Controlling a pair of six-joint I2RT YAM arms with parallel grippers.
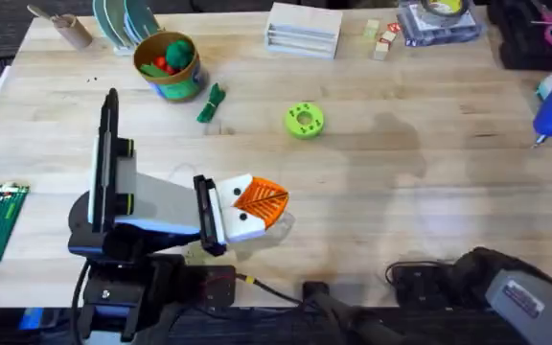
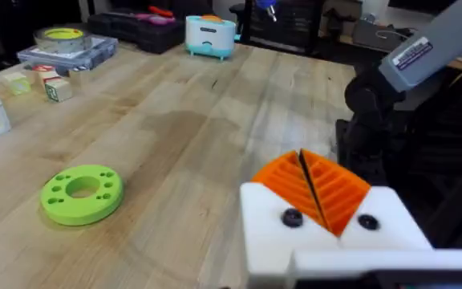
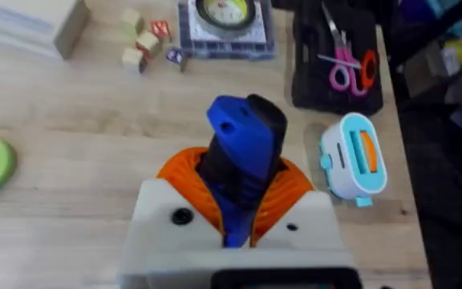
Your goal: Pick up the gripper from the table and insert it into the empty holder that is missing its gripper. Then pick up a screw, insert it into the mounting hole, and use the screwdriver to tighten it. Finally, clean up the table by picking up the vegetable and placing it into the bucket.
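Left gripper [image 2: 315,189] has orange ribbed pads pressed together w/ nothing between, white bases w/ a dark screw each. Lime-green disc [image 2: 82,193] lies on the wooden table [image 2: 183,120], well apart.

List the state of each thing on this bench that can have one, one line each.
left gripper: fingers shut, empty
right gripper: fingers shut on the screwdriver
vegetable: lying on the table beside the bucket
bucket: upright, toys inside
green disc: lying flat
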